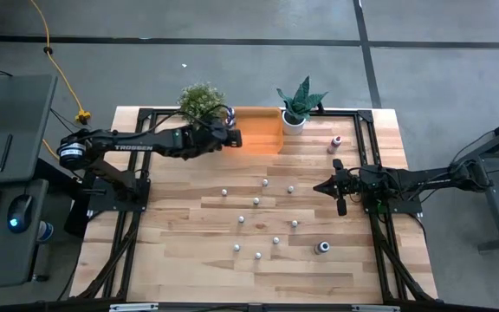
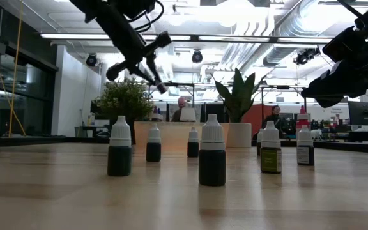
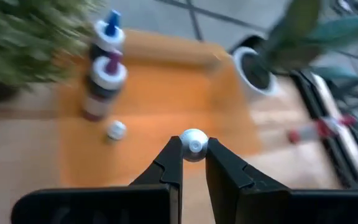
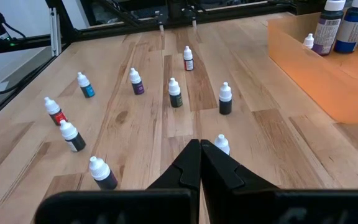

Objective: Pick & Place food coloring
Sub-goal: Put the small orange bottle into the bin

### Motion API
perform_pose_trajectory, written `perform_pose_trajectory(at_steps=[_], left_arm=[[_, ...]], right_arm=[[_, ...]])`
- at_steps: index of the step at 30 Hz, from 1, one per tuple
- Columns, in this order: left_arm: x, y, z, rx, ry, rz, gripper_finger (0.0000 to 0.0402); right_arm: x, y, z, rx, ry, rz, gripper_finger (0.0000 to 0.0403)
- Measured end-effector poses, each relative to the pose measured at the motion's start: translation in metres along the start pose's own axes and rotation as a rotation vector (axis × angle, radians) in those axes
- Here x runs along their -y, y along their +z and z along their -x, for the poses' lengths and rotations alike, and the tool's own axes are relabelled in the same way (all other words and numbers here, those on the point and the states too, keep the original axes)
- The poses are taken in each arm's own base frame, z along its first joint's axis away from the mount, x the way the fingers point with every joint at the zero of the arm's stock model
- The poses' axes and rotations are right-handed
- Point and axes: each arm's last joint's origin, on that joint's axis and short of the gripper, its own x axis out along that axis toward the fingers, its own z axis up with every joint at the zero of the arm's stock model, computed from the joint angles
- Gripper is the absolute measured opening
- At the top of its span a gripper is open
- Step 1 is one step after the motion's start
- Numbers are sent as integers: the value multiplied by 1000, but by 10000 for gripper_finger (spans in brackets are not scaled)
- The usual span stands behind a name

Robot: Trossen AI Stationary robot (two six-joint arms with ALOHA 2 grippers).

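**Left gripper holds a small bottle over the orange bin**

The left gripper [image 3: 194, 163] is clamped on a white-capped food coloring bottle [image 3: 194, 144], held above the orange bin [image 1: 262, 137] at the table's far edge. Beneath and ahead of its fingers, the bin holds two larger bottles [image 3: 104, 78] standing together and one tiny bottle [image 3: 115, 130] beside them. A leafy potted plant [image 1: 201, 100] stands just beside the gripper. The right gripper [image 4: 199, 163] hovers with fingers pressed together, empty, and the loose tiny bottles [image 4: 174, 92] stand scattered on the wooden table [image 1: 189, 260] ahead of it.
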Motion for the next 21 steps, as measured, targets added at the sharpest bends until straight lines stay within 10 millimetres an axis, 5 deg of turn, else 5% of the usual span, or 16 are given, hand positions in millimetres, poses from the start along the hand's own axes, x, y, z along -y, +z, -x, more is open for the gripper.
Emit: perform_pose_trajectory(at_steps=[12, 21], left_arm=[[23, -2, -25, 44, 324, -190, 33], [28, -29, -59, 32, 397, -180, 33]], right_arm=[[0, 0, 0, 1, 0, 0, 0], [0, 0, 0, 1, 0, 0, 0]])
